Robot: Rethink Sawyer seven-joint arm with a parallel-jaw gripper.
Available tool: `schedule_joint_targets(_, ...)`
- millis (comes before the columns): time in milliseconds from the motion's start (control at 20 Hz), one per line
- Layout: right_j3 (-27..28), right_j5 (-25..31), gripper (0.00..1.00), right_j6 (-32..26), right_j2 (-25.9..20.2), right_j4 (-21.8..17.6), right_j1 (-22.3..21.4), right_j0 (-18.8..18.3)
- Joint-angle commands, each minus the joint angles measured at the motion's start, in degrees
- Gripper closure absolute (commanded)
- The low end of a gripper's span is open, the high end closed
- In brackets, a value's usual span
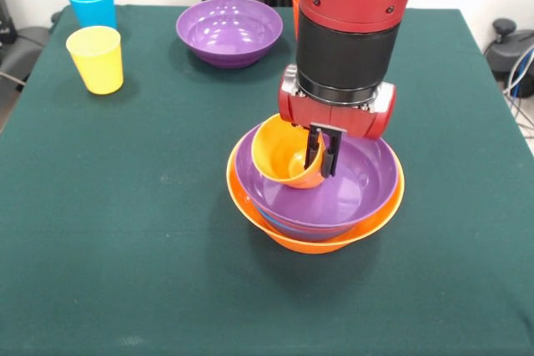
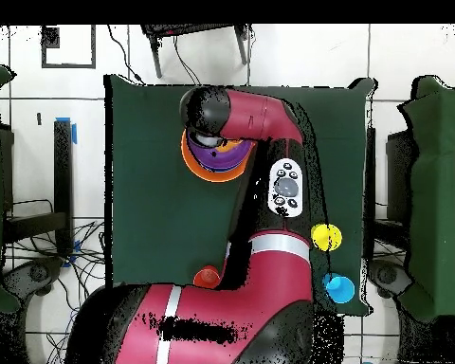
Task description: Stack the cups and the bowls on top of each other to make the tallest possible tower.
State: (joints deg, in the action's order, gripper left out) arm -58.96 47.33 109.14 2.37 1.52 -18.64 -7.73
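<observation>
The tool (image 1: 323, 149) hung straight down over the tower (image 1: 315, 198), its two dark fingers (image 1: 314, 147) pinched on the right rim of the orange cup (image 1: 286, 153), one inside the wall and one outside. The cup was tilted, mouth turned up and toward the camera, sitting low in the far-left part of the purple bowl (image 1: 350, 185) on top of the pile. That purple bowl was nested in the large orange bowl (image 1: 309, 241), with a thin blue edge (image 1: 271, 221) showing between the two. The whole pile stood near the middle of the green table (image 1: 125, 231), right under the red wrist.

Well apart, at the far side in the front view, a second purple bowl (image 1: 229, 31) stood alone. The light blue cup (image 1: 92, 2) and yellow cup (image 1: 96, 58) stood upright just beside each other in the far-left corner. From overhead, the arm covered most of the tower; a red-orange cup (image 2: 207, 277) peeked out beside the arm's base.

No readable writing showed anywhere, only a cluster of buttons (image 2: 286, 188) on the arm.
</observation>
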Motion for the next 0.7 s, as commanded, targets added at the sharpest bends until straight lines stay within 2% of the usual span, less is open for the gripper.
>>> schedule_joint_targets(50,-0.29,-3.25,1.0,0.02,-4.52,-2.82,4.89,0.19)
schedule_joint_targets(700,1.26,-2.01,1.0,1.67,-2.84,-3.53,5.36,1.47)
